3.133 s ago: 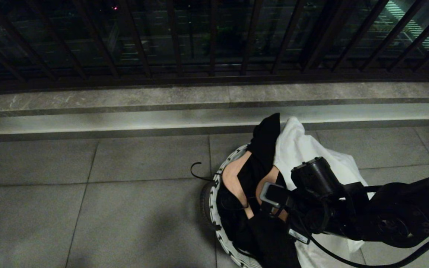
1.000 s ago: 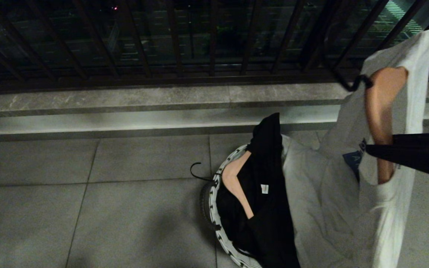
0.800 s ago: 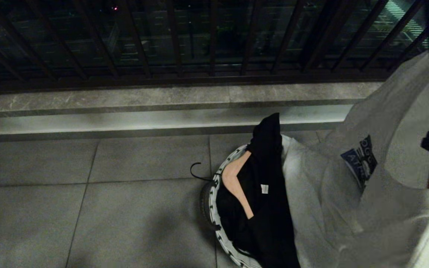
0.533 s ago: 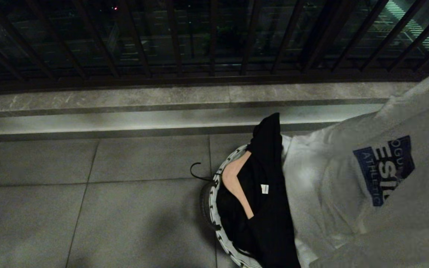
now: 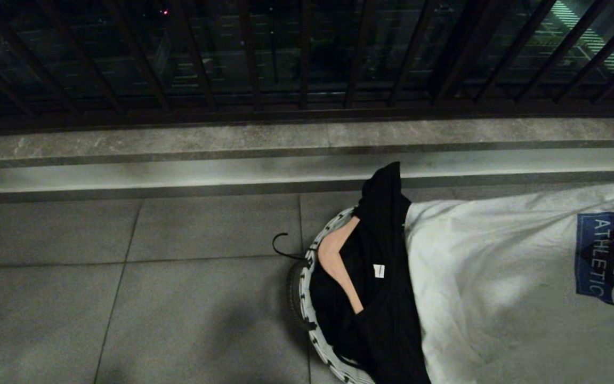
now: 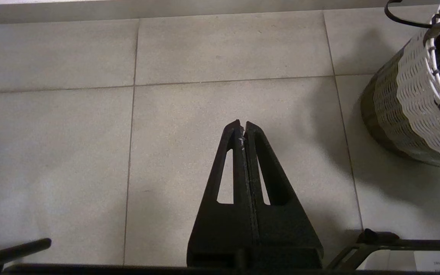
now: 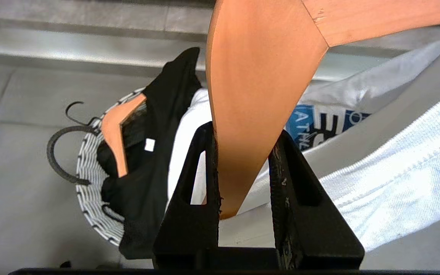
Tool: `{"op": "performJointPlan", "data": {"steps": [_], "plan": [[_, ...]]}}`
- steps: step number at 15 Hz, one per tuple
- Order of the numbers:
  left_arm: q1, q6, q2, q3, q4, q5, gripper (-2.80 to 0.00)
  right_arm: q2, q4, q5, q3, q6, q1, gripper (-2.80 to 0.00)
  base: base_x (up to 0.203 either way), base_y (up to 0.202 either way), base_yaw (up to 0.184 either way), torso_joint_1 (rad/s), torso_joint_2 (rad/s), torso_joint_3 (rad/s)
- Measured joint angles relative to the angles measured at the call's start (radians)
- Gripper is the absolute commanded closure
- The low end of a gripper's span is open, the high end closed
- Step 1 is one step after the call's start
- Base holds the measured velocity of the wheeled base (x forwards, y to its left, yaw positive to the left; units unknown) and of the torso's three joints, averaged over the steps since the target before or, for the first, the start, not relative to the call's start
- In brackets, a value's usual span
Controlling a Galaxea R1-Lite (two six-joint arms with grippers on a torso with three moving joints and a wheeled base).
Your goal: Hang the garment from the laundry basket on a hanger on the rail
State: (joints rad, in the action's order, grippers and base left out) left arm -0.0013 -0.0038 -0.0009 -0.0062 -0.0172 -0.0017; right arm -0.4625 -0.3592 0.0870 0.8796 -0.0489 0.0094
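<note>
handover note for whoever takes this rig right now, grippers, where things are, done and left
Right gripper: shut on the wooden hanger carrying the white t-shirt, lifted above the laundry basket; its hem trails at the basket.
Left gripper: shut, empty, parked over the floor tiles beside the basket.
In the basket: a black garment on a second wooden hanger.
Done: white shirt picked up.
Left: hook it on the rail, not in view.

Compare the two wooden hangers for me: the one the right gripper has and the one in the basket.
The held hanger, clamped in the right gripper, carries a white shirt. The basket hanger lies in the laundry basket, ungripped, carrying a black garment. Both are light wood.
</note>
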Motion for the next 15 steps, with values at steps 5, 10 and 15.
{"op": "performJointPlan", "data": {"steps": [5,10,15], "plan": [[0.000,0.000,0.000,0.000,0.000,0.000,0.00,0.159,0.001,0.009,-0.158,0.003,-0.010,0.00,0.000,0.000,0.000,0.000,0.00,0.000],[0.000,0.000,0.000,0.000,0.000,0.000,0.00,0.276,0.020,0.016,-0.289,0.085,-0.003,0.00,0.000,0.000,0.000,0.000,0.00,0.000],[0.000,0.000,0.000,0.000,0.000,0.000,0.00,0.379,0.175,0.050,-0.397,0.112,-0.011,0.00,0.000,0.000,0.000,0.000,0.00,0.000]]}}
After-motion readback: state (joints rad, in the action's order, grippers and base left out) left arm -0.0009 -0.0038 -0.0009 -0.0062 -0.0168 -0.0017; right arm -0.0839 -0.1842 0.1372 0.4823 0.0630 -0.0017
